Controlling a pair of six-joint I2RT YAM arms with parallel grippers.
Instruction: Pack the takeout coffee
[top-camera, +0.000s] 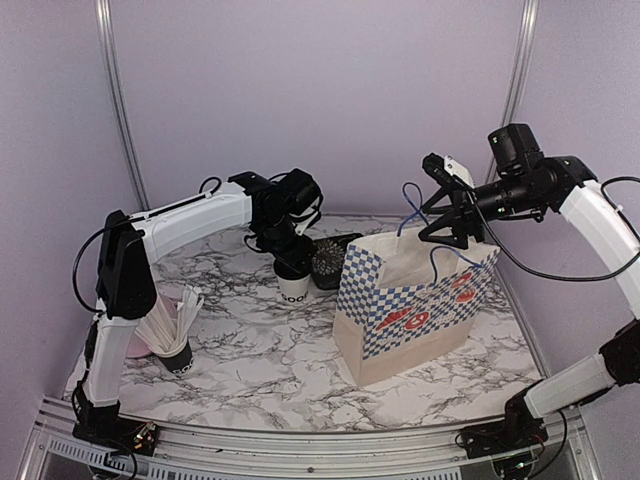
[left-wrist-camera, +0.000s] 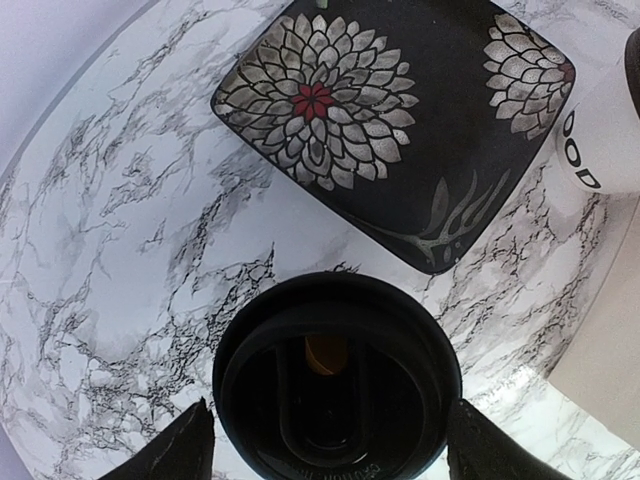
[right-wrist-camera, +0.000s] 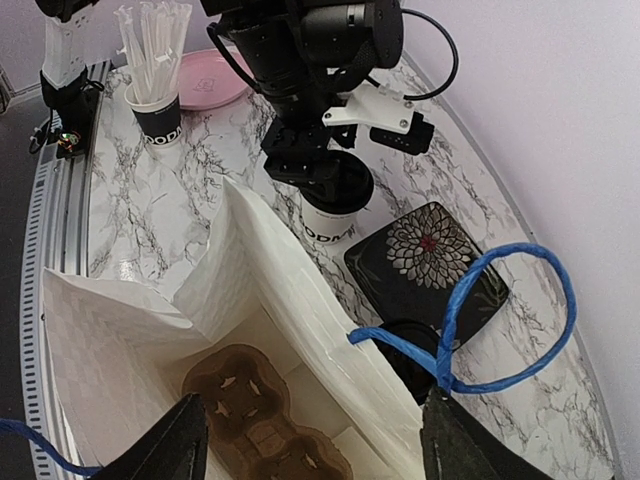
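The second coffee cup (right-wrist-camera: 408, 345) is mostly hidden. From the right wrist only part of its black lid shows, behind the far wall of the checked paper bag (top-camera: 415, 300). The left wrist view cuts it off at 3 o'clock, leaving a strip of white side. The top view does not show it at all. Inside the bag a brown cardboard cup tray (right-wrist-camera: 262, 425) lies on the bottom, its near end out of frame.

The first coffee cup (top-camera: 293, 285) stands on the marble table (top-camera: 250, 340), at 10 o'clock from the bag. The left gripper (left-wrist-camera: 325, 445) is released: its fingers (left-wrist-camera: 185, 450) are spread on either side of the black lid, and the cup wall below them is out of sight. The right gripper (right-wrist-camera: 312, 410) hangs unclenched over the bag's open mouth, gripping nothing I can see, with a blue cord handle (right-wrist-camera: 500, 310) looping up beside it.

A black floral plate (left-wrist-camera: 380, 130) lies at 2 o'clock from the first cup, just beside it. Bare marble lies open at 6 o'clock from that cup, as far as the metal rail (top-camera: 300, 440) at the near edge.

The first cup's lettering reads roughly "ODDM", cut off at both ends by the curve. The black cup of white sticks (right-wrist-camera: 155, 110) at 8 o'clock bears the same letters, and the second cup shows "OOD".
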